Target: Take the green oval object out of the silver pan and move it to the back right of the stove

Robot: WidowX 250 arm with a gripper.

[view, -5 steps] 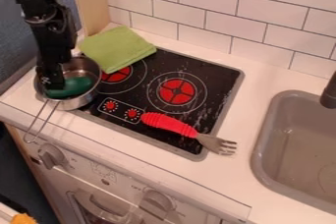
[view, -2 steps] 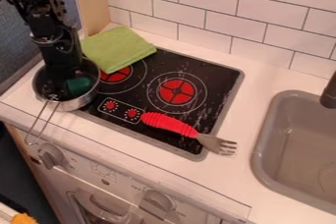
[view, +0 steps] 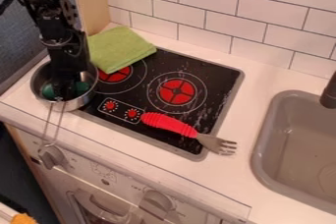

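White-tiled wall [view: 253, 14], blue-grey side [view: 26, 36]

Small metal pot [view: 84, 100], silver/shiny w/ round open rim, upright, L side of frame a bit above mid-height; its long thin wire handle [view: 46, 128] runs down toward lower L, ends in narrow loop. Dk green obj [view: 82, 87], smooth-looking, lies inside pot, low in the bowl, patches visible L + R, middle part hidden, so exact shape & orientation unclear.
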